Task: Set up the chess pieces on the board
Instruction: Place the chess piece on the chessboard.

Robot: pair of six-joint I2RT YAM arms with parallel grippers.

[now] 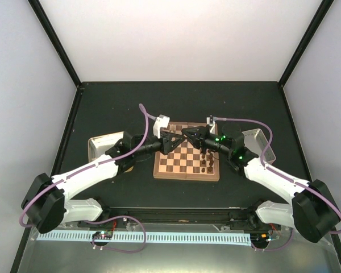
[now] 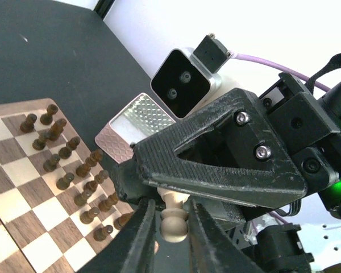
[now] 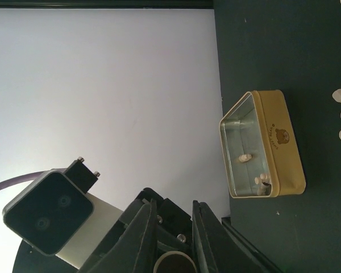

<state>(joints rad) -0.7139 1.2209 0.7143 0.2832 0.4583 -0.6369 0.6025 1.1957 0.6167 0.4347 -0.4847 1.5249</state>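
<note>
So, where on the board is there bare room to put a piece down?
The board's near middle squares are bare, beside the dark pieces crowding its right side. The left gripper and right gripper cover its far rows.

no writing can be read. the gold tin point(image 3: 281, 149) carries a small dark emblem on its long outer wall, with a line of tiny lettering beside it, too small to make out.
</note>
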